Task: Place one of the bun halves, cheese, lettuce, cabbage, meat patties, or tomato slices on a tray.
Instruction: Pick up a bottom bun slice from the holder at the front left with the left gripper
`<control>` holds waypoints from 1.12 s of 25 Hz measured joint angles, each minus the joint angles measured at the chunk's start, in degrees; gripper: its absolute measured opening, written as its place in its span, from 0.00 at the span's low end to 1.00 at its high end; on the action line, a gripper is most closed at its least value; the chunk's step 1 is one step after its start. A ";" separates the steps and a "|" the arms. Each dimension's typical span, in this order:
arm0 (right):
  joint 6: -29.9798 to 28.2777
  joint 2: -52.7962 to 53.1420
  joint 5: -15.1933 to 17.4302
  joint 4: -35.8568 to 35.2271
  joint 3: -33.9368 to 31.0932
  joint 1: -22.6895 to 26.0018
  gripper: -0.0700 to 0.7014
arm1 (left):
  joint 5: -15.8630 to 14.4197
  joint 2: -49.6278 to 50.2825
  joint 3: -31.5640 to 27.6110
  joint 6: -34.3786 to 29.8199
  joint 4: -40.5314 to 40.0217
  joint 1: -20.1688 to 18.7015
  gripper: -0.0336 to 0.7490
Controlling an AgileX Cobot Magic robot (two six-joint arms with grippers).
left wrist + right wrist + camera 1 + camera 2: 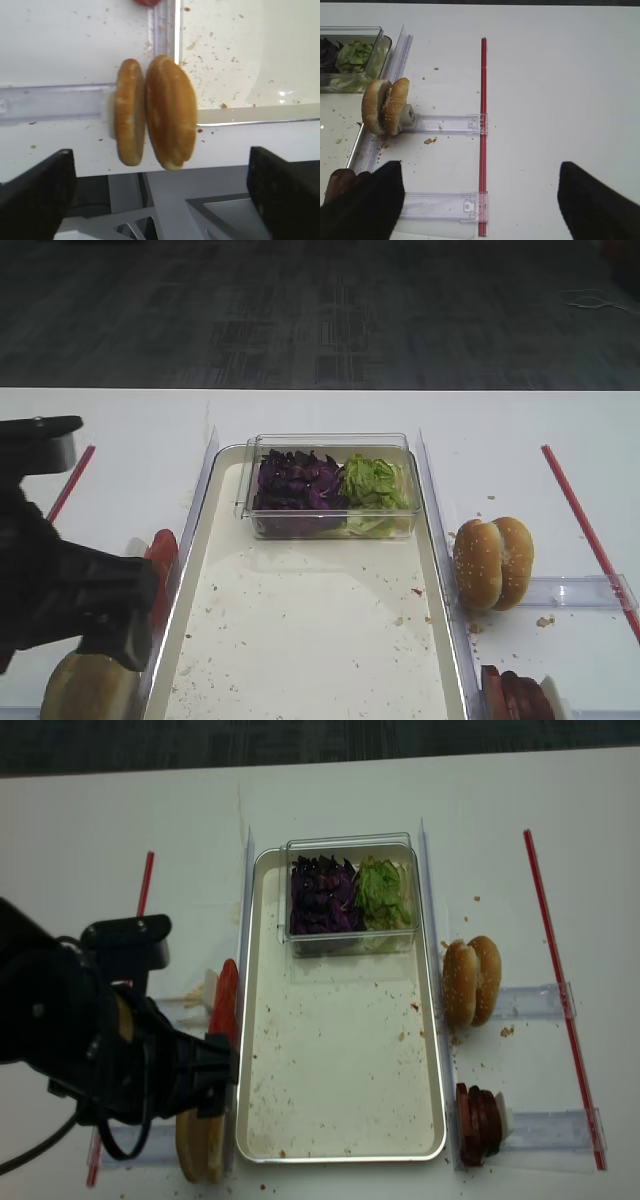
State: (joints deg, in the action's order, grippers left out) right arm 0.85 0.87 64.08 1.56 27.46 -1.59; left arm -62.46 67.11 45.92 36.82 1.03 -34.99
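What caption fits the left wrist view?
Open left end effector above two plain bun halves standing beside the tray.

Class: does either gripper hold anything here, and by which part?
Nothing is held. The left gripper is open above the plain bun halves; the right gripper is open over the table.

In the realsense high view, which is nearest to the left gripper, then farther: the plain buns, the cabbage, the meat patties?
From the left gripper:
1. Plain buns, just below it, left of the tray.
2. Cabbage, in the box at the tray's far end.
3. Meat patties, right of the tray.
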 joint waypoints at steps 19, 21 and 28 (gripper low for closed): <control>0.00 0.00 0.00 0.00 0.00 0.00 0.93 | 4.44 14.38 4.53 5.25 -1.03 -9.35 0.89; 0.00 0.00 0.00 0.00 0.00 0.00 0.93 | 4.79 15.93 4.53 5.25 -1.03 -9.35 0.87; 0.00 0.00 0.00 0.00 0.00 0.00 0.93 | 5.04 19.81 4.53 5.02 -3.87 -9.43 0.74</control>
State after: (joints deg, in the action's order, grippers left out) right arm 0.85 0.87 64.08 1.56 27.46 -1.59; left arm -57.42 86.92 50.45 41.85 -2.84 -44.42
